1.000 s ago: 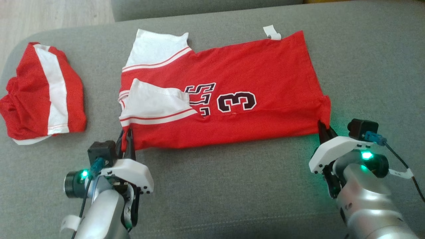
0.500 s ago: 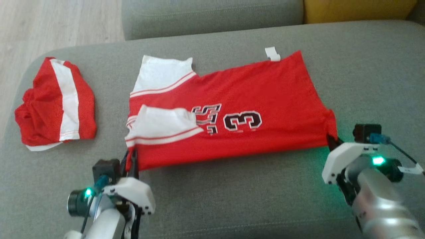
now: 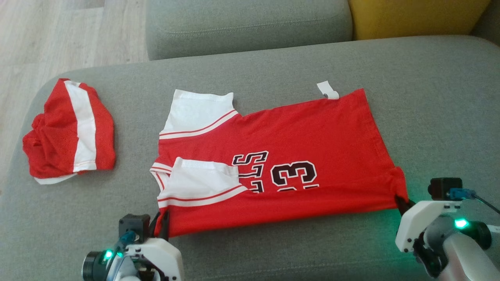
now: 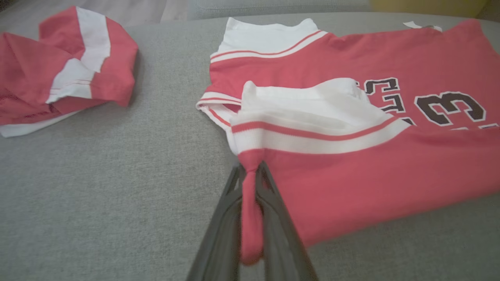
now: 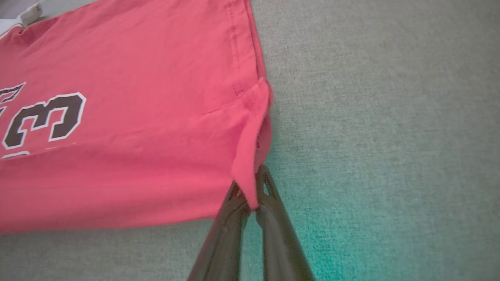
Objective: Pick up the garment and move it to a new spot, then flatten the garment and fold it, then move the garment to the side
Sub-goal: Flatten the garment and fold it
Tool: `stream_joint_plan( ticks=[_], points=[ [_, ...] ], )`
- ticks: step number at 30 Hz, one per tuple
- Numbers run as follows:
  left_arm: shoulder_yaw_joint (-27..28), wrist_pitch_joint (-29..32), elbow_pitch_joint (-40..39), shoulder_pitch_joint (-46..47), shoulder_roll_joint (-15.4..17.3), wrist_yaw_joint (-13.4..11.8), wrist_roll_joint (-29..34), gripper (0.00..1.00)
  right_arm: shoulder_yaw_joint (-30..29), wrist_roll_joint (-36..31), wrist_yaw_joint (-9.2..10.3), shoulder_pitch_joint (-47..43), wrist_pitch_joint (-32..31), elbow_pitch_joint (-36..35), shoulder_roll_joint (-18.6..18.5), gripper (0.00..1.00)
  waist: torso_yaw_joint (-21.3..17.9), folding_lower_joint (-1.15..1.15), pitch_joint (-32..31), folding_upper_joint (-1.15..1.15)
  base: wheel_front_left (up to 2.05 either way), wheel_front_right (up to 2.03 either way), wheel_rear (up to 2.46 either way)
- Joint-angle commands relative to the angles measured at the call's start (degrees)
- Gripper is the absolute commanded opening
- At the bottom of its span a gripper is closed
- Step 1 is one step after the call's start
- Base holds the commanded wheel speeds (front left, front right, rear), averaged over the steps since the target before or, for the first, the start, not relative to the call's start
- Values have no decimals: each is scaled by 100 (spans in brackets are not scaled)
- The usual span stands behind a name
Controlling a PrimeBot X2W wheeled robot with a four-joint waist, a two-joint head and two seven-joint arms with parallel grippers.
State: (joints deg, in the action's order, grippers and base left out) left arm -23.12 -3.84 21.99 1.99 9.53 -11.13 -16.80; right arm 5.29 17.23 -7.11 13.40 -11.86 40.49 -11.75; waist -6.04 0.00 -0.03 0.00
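**Helper:** Where is the shirt lying?

**Me:** The red sports shirt (image 3: 312,132) with white sleeves and black numbers is lying flat on the grey cloth sofa seat (image 3: 254,257), in the middle of my head view. Its near long edge is folding over, so the numbers are half hiding. A small white tag (image 3: 327,89) is sticking out at the far edge.

**Helper:** What is the left gripper doing?

**Me:** The left gripper (image 3: 161,220) is pinching the near corner at the sleeve end. I am looking along its two long dark fingers (image 4: 224,222) in the left wrist view. They are pressing almost fully together, with only a thin twist of red cloth between them, just below the white sleeve band.

**Helper:** And the other one?

**Me:** The right gripper (image 3: 402,202) is pinching the near corner at the hem end. Its two fingers (image 5: 226,234) are nearly touching too, and a bunched bit of red hem is sitting between the tips. The near edge is running in a straight line from one gripper to the other. I cannot tell if the corners are lifting off the seat.

**Helper:** Is anything else lying there?

**Me:** A crumpled pair of red and white shorts (image 3: 66,132) is lying well apart from the shirt, near the left end of the seat.
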Motion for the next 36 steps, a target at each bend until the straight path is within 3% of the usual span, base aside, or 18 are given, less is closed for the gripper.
stream_joint_plan(
  ticks=[1, 2, 3, 4, 5, 6, 13, 19, 23, 27, 36],
  points=[
    [230, 7, -192, 211, 149, -42, -15, 0, 8, 45, -37, 56, -55, -335, -147, 0, -10, 0, 17, 0, 0, 0, 0],
    [221, 36, -200, 218, 146, -41, -24, 0, -69, 39, -37, -28, -132, -554, -126, 0, -16, 0, 30, 0, 0, 0, 0],
    [203, 76, -194, 230, 147, -36, -26, 0, -137, -7, -37, -104, -190, -776, -109, 91, -23, 0, 43, 0, 0, 0, 0],
    [189, 93, -188, 251, 149, -43, -14, 36, -221, -55, -37, -173, -244, -985, -79, 100, -28, 0, 58, 0, 0, 0, 0],
    [191, 67, -191, 281, 148, -74, 5, 96, -286, -96, -37, -237, -293, -1192, -36, 100, -34, 0, 73, 0, 0, 0, 0],
    [200, 37, -192, 309, 140, -104, 13, 100, -357, -131, -37, -294, -332, -1394, 8, 100, -40, 0, 89, 0, 0, 0, 0],
    [550, -697, -492, 652, 67, -335, -60, 100, -902, -372, -37, -321, 44, -2620, 400, 100, -69, 0, 269, 0, 0, 0, 0],
    [746, -1016, -865, 1060, 82, -270, -69, 100, -869, -536, -37, -112, 590, -2973, 539, 100, -110, 0, 432, 0, 0, 0, 0],
    [615, -915, -797, 1570, 202, 13, -4, 100, -786, -707, -37, 183, 940, -2980, 605, 100, -141, 0, 651, 0, 0, 0, 0],
    [426, -408, -413, 2348, 346, 370, 41, 100, -692, -840, -37, 585, 1065, -2842, 645, 100, -214, 0, 938, 0, 0, 0, 0],
    [171, 1168, 1288, 4781, 776, 1554, -117, 100, -153, -1007, -37, 1826, 1127, -2450, 562, 100, -564, 0, 1862, 0, 0, 0, 0]
  ],
)
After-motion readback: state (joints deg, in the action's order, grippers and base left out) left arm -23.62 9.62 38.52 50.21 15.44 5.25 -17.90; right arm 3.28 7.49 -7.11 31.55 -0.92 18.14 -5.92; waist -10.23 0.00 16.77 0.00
